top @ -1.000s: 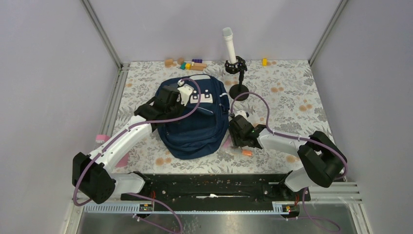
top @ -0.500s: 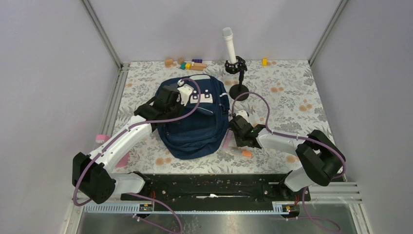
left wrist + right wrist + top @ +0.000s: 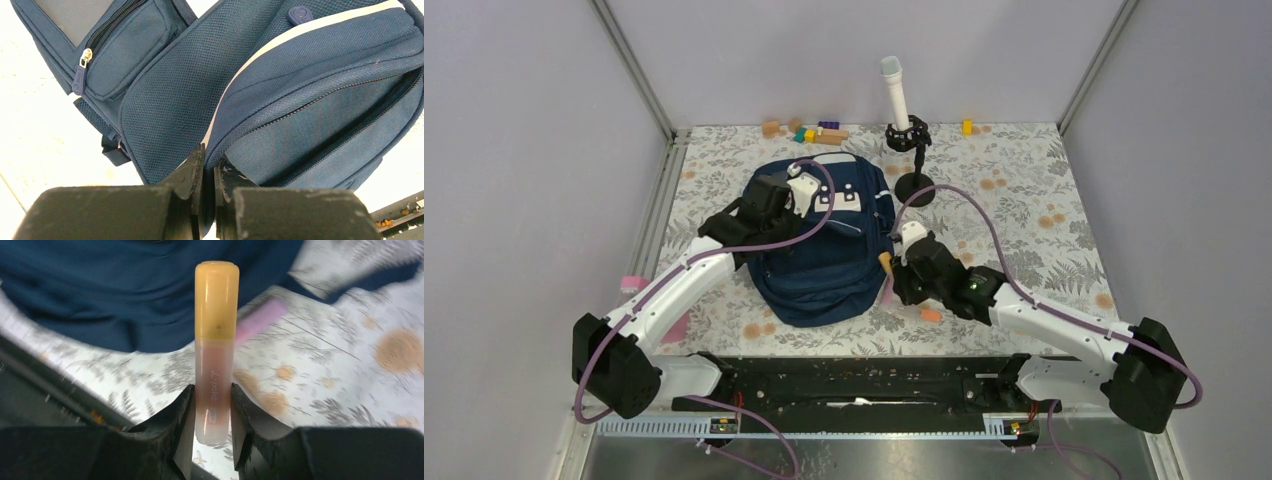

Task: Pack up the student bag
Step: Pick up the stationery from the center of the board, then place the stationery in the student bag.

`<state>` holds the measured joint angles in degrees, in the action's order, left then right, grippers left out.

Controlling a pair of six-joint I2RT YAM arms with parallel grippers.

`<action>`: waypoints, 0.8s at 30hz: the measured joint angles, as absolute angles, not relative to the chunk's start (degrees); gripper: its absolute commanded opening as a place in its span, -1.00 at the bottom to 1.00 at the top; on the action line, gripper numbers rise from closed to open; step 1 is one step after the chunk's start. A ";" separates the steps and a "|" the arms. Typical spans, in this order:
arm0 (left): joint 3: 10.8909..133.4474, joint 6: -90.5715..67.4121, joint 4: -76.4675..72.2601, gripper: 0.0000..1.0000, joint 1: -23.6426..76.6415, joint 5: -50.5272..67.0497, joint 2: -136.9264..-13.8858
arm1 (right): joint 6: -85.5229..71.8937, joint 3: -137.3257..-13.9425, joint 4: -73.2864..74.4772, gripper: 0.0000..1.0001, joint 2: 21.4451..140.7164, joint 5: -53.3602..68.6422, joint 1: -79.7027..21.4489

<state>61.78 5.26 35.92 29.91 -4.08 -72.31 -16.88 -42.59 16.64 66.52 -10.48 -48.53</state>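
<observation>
Top external view shows you the flowered table (image 3: 1024,200) with the student bag (image 3: 824,250) lying flat on it, top end toward the far wall. Your left gripper (image 3: 209,172) rests on the bag's upper part, its fingers drawn narrow and pinching a fold of navy fabric by the white trim. Your right gripper (image 3: 212,415) hovers just beside the bag's right edge, clamped on 1 tube (image 3: 216,350) whose yellow cap points toward the bag. Beyond the bag's far right corner stands a white tube on a dark stand. A pink stick (image 3: 891,290) lies just beside the bag's right edge. 1 small orange piece (image 3: 931,315) lies a little farther right of the bag.
</observation>
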 measured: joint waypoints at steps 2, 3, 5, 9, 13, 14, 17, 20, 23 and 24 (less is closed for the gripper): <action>61.78 5.28 35.94 -1.00 29.87 -3.77 -72.12 | -13.06 -42.61 15.73 -1.00 65.56 -7.22 -51.51; 61.78 5.28 35.97 -1.00 29.82 -3.60 -71.99 | -10.83 -42.63 15.27 -1.00 65.36 -5.39 -52.66; 61.78 5.28 36.01 -1.00 29.80 -3.33 -71.72 | -6.63 -42.81 14.28 -1.00 65.32 -2.02 -53.78; 61.78 5.28 36.34 -1.00 29.76 -3.11 -71.42 | 2.57 -45.10 12.49 -1.00 66.17 2.76 -53.95; 61.78 5.30 36.42 -1.00 29.71 -2.96 -71.24 | 11.62 -51.53 10.68 -1.00 71.11 6.33 -53.95; 61.78 5.30 36.40 -1.00 29.71 -2.94 -71.22 | 13.47 -52.88 10.17 -1.00 72.47 6.90 -53.98; 61.78 5.30 36.42 -1.00 29.71 -2.70 -71.11 | 21.04 -57.36 7.97 -1.00 77.78 7.62 -54.13; 61.78 5.30 36.40 -1.00 29.50 -2.22 -70.91 | 27.88 -60.10 6.98 -1.00 82.17 7.62 -54.17; 61.78 5.30 36.40 -1.00 28.91 -1.63 -70.89 | 34.85 -62.48 6.94 -1.00 86.63 6.74 -54.28; 61.78 5.28 36.42 -1.00 28.67 -1.45 -70.87 | 36.45 -62.92 6.94 -1.00 87.59 6.48 -54.33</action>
